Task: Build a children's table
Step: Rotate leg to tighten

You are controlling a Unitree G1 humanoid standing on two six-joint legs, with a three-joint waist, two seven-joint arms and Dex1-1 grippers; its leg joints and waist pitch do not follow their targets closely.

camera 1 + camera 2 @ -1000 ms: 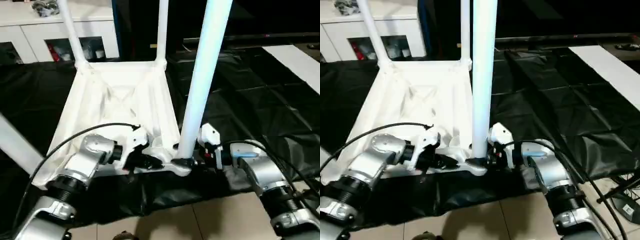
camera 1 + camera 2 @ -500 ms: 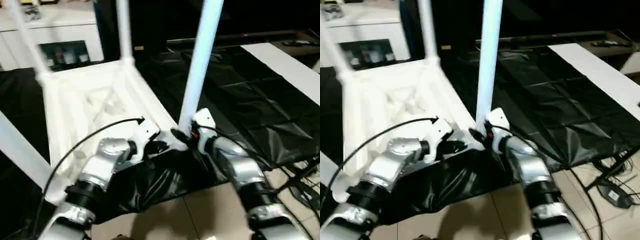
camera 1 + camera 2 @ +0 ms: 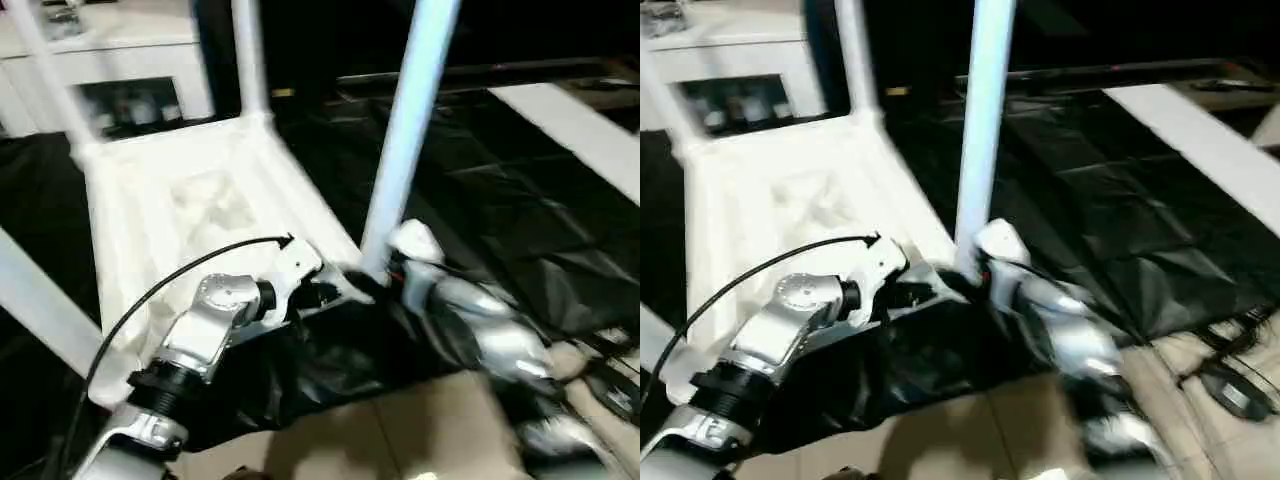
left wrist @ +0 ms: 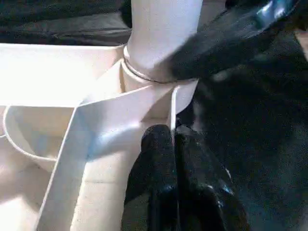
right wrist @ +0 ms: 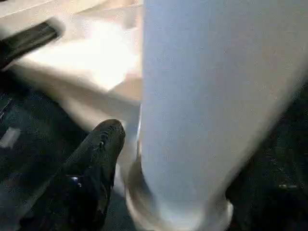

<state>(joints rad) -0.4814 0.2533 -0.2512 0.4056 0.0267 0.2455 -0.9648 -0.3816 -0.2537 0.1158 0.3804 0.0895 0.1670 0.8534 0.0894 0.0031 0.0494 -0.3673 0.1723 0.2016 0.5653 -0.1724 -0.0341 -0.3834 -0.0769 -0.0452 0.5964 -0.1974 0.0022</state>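
On the black sheet (image 3: 520,200) that covers the work table, I see the white table (image 3: 190,200) lying upside down, with its ribbed underside facing up. Two legs (image 3: 248,60) stand in the far corner sockets, and another leg (image 3: 30,300) crosses the left edge of the head view. At the near right corner of the table, a fourth leg (image 3: 408,130) stands upright in its socket (image 4: 159,82).

My left gripper (image 4: 172,144) is at this same corner. Its two black fingers (image 4: 156,149) are pressed together on a thin wall of the table just below the socket, so they pinch the edge of the table. The left forearm (image 3: 215,320) reaches in from the near left, with a black cable (image 3: 180,275) arching over it.

My right gripper (image 5: 159,159) is at the base of the fourth leg, from the right side. One black finger (image 5: 101,144) lies just beside the bottom of the leg, where it enters the socket. The leg covers the other finger, but the right gripper is opening.

Behind the far edge of the table stands a white cabinet (image 3: 120,60).
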